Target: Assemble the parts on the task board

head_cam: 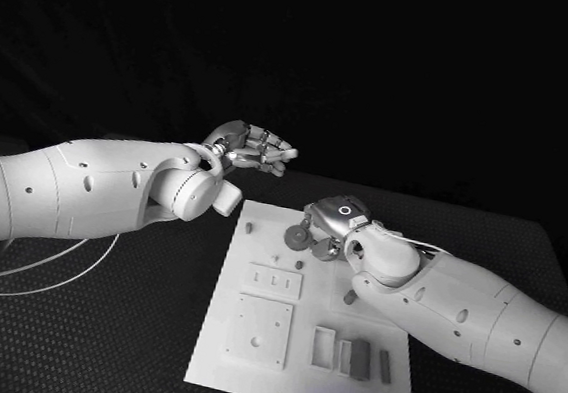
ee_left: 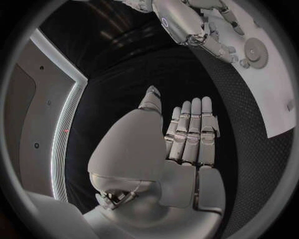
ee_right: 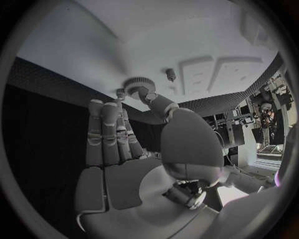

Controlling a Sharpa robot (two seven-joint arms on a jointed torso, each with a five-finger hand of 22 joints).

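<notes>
The white rectangular task board (head_cam: 305, 357) is seen lying on the black textured worktop (head_cam: 85, 347). The silver left hand (head_cam: 250, 145) is held above the worktop beyond the board's far left corner, fingers partly curled and together, nothing grasped. The silver right hand (head_cam: 329, 226) is poised over the board's far end, empty, fingers extended, partly covering a round toothed gear (ee_right: 134, 85). Small grey parts (head_cam: 360, 356) lie near the near edge; details are hard to make out.

White arms (head_cam: 80, 190), silver hands (head_cam: 251, 146), thin cable (head_cam: 53, 271).
</notes>
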